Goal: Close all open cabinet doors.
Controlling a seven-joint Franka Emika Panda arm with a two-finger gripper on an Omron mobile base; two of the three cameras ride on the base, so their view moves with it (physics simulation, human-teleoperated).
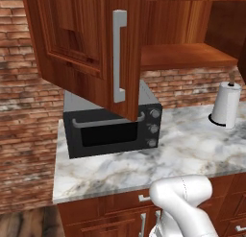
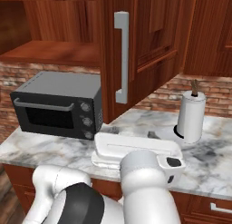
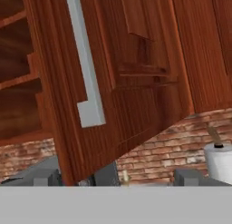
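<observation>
One cabinet door (image 1: 91, 49) is swung open at upper left, its edge over the microwave (image 1: 113, 128); the hand (image 3: 120, 177) is spread wide, nothing held.

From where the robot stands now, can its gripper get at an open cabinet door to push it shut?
Probably yes. One open cabinet door hangs swung out over the microwave, and the hand view looks straight at the other, right-hand one and its grey handle with nothing between. The gripper is open and holds nothing.
</observation>
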